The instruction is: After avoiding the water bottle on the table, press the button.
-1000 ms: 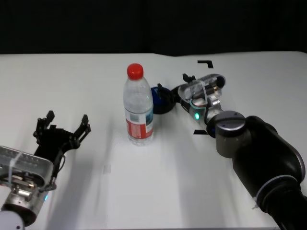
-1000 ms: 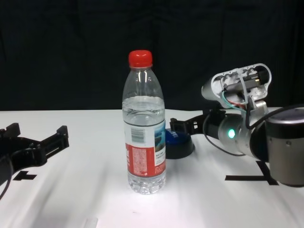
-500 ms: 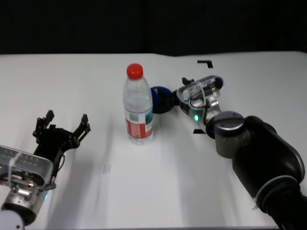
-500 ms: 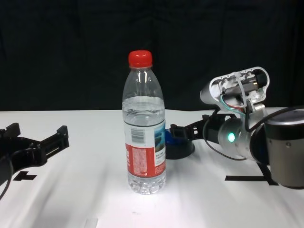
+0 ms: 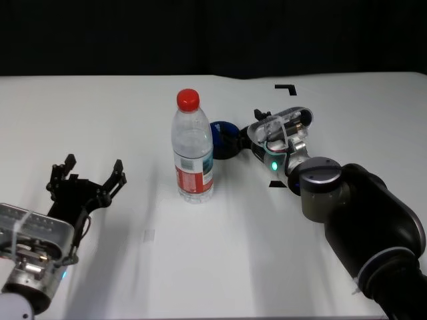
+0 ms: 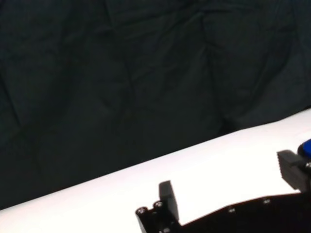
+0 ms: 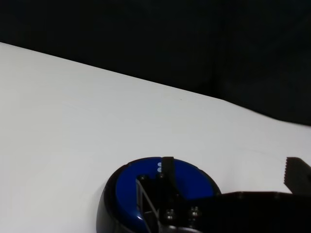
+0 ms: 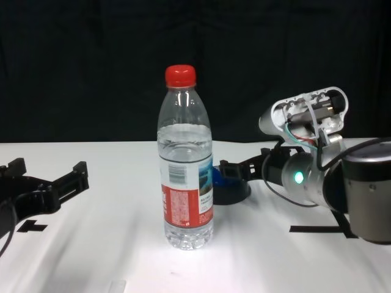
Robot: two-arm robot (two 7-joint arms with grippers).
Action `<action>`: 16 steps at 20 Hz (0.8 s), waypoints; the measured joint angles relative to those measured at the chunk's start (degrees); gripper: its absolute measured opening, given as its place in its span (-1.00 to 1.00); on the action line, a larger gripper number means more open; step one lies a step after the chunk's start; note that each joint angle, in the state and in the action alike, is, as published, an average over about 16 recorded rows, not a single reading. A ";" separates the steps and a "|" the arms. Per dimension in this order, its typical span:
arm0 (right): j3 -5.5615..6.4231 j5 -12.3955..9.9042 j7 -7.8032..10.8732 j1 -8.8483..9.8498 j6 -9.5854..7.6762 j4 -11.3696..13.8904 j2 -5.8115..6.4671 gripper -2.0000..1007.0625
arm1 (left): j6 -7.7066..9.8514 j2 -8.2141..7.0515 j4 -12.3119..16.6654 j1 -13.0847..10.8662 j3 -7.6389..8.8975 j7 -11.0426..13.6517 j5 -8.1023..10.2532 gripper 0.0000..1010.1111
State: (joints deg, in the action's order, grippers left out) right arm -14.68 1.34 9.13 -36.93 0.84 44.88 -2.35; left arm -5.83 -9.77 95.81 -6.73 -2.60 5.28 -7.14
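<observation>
The button [image 5: 223, 138] sits on the white table [image 5: 220, 253] just behind and to the 2 o'clock side of the bottle [image 5: 193, 148], which stands upright near the table's middle. The right gripper [image 5: 235, 138] reaches in from 3 o'clock, low over the table, with its fingers spread. In the right wrist view one fingertip [image 7: 168, 165] lies over the blue dome of the button [image 7: 131, 187] and the other fingertip [image 7: 297, 173] stands well off to the side over bare table; whether the first one presses on the dome cannot be told. It holds nothing.

The bottle is just beside the button at about 8 o'clock from it, apart from the right gripper. Open tabletop runs behind the button to the far edge at 12 o'clock.

The left gripper [image 5: 85, 180] hovers at 9 o'clock from the bottle, well apart from it, fingers wide apart and empty.
</observation>
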 joint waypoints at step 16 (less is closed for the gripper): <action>1.97 -1.47 -1.89 6.61 1.18 12.08 0.85 0.99 | 0.00 0.00 0.00 0.00 0.00 0.00 0.00 0.99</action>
State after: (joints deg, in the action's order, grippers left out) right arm -12.71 -0.13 7.24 -30.32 2.02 56.96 -1.50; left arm -5.83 -9.77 95.81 -6.73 -2.60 5.28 -7.14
